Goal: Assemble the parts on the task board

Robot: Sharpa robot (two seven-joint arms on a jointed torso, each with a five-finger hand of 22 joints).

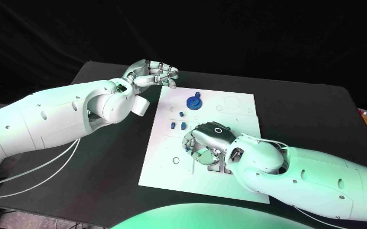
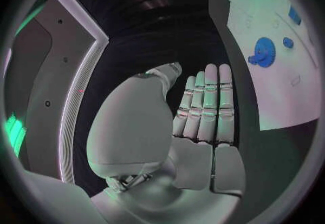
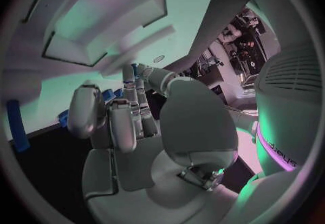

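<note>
Right hand (image 1: 205, 140) above the middle of the task board (image 1: 241, 107), fingers curled over a spot there; whether something is pinched under them, cannot tell. Left hand (image 1: 153, 74) off the board, over the black surface (image 1: 99, 186) near the board's far left corner, fingers together and straight, grasping nothing. Blue round part with a knob (image 1: 194, 102) seated at the far end of the board, apparently already in place. Two or three small blue parts (image 1: 178, 125) just beside the right hand, apparently not yet mounted. Judged as somewhere in the middle: one part done, several left, one perhaps in work.
</note>
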